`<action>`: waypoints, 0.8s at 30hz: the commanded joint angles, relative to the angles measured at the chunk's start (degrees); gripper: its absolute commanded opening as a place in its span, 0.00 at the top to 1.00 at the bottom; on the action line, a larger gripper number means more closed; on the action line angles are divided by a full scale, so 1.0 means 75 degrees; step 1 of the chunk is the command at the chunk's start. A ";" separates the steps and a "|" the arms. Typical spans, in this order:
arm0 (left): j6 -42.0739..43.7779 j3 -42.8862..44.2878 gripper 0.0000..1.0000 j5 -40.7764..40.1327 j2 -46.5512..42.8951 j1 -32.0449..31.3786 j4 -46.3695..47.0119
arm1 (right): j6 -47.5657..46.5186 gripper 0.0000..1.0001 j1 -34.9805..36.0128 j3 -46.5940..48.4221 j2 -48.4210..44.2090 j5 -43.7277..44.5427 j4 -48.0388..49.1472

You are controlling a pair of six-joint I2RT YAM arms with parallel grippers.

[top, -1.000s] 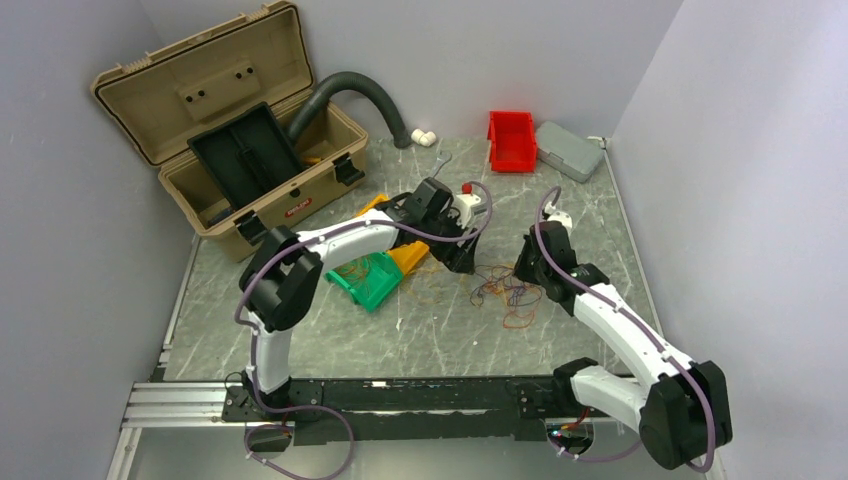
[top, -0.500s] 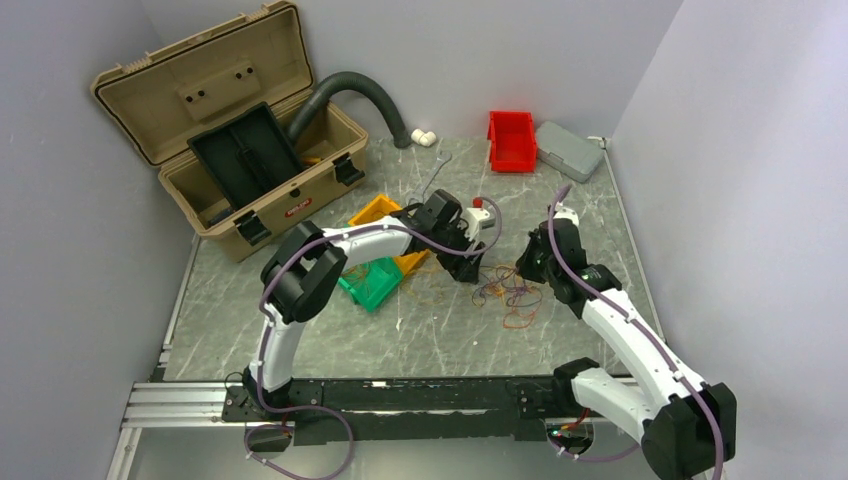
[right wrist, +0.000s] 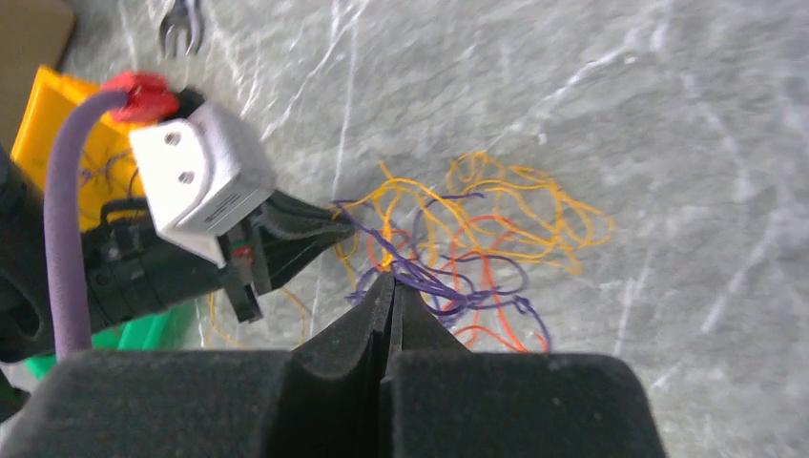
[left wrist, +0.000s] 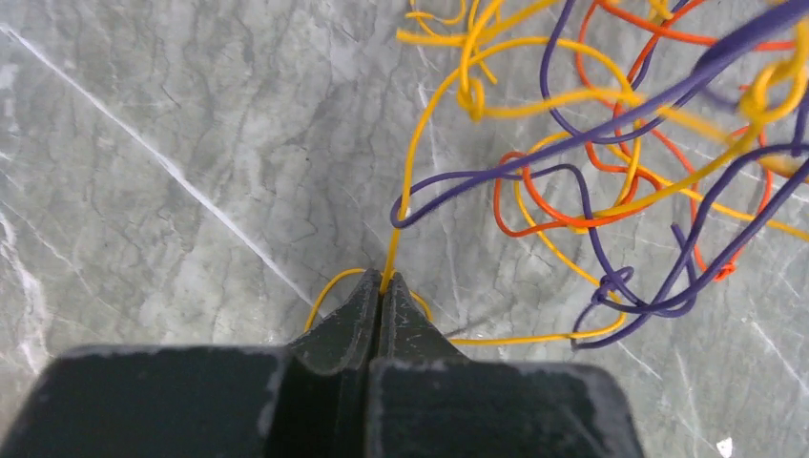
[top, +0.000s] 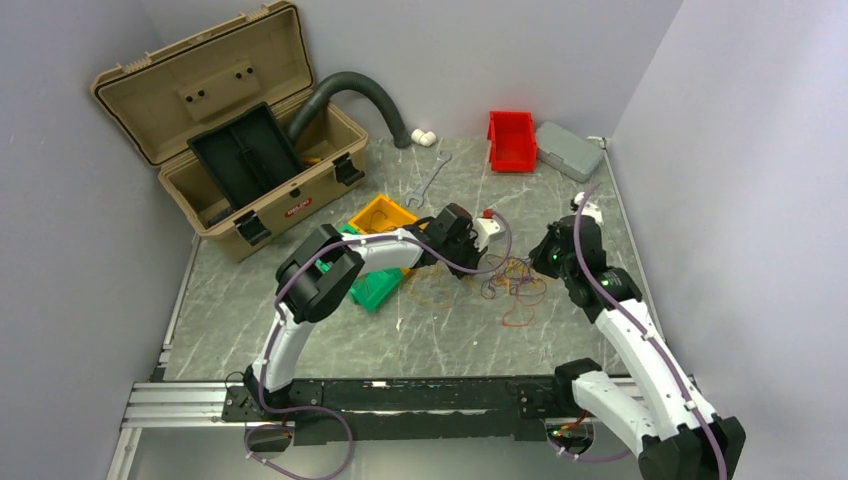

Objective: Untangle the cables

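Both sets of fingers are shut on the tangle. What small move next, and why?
Probably ease the left fingers slowly away from the cables: they pinch one yellow wire leading into the bunch, while the right fingers pin purple strands, so the yellow one may slide free.

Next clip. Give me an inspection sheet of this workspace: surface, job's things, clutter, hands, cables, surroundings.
Surface: table, grey and veined like marble.
Job's things: thin cables, yellow, orange and purple, in one tangled bunch mid-table between the hands.
Clutter: open tan toolbox, grey hose, red bin, grey case, wrench, yellow bin, green bin.
Hands: left hand shut on a yellow strand of the bunch; right hand shut on purple strands.
Cables: purple arm cables run along both arms.
Surroundings: plain grey walls; nothing else seen.
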 commanded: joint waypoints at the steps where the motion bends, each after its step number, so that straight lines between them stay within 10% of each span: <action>1: 0.0002 -0.0412 1.00 -0.0519 -0.0361 0.0071 0.0361 | 0.0420 1.00 -0.0323 0.0602 -0.0468 0.1432 -0.0857; 10: -0.1625 -0.1828 1.00 -0.0034 -0.1927 0.0964 0.1199 | 0.2505 1.00 -0.0711 0.1457 -0.1589 0.6157 -0.3105; 24: -0.3770 -0.3586 1.00 -0.1262 -0.6427 0.2498 0.0914 | 0.6298 1.00 -0.0724 0.1660 -0.2211 0.8691 -0.6204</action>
